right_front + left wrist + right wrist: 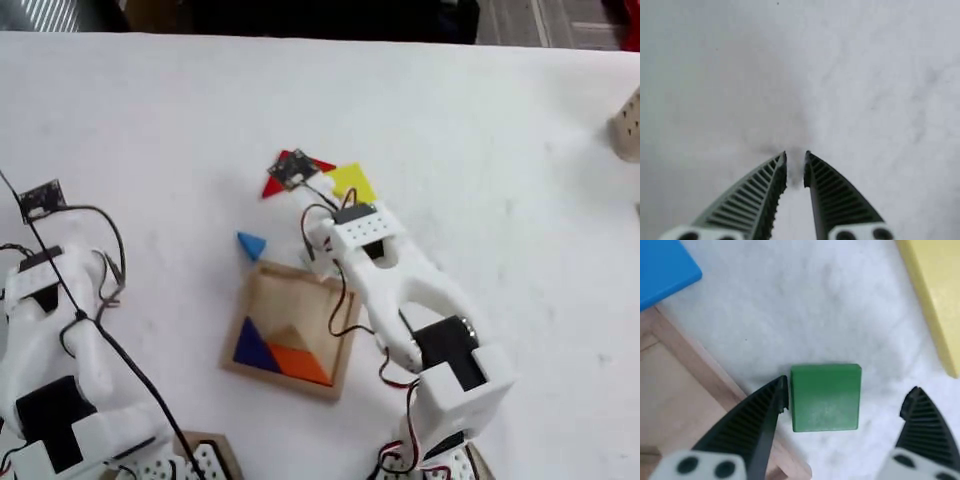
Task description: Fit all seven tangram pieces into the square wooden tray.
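White table | right gripper apart, straddling green square beside tray | left gripper together above table

The white table is carrying the square wooden tray, which is lying flat toward the near side. A small blue triangle is lying on the bare surface just beyond the tray's far left corner. Farther back, a red triangle and a yellow piece are lying near each other. A green square is lying just beside the tray's outer rim, between the blue triangle and the yellow piece. A pale perforated object is standing at the table's right edge, well apart from the rest.
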`<action>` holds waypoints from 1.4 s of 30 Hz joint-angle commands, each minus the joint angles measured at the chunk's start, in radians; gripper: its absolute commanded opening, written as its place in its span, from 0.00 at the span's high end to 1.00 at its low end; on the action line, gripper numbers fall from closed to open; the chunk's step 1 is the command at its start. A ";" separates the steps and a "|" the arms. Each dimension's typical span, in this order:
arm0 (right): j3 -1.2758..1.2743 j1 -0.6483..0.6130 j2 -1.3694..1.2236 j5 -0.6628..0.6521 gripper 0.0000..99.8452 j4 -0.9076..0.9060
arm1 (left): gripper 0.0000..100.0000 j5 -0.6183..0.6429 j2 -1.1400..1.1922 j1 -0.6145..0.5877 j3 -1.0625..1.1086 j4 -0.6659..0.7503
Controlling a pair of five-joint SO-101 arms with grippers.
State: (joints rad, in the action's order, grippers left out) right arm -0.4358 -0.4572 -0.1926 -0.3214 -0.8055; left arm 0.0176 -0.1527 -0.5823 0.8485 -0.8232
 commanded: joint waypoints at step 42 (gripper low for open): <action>0.298 -0.001 -0.163 0.011 0.98 -0.251 | 0.92 -0.051 -0.005 0.039 -0.038 0.002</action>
State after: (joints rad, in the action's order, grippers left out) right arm -0.1519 -0.4526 -0.3798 -0.3199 -1.0418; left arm -0.0238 -0.1527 -0.5593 0.8485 -0.8232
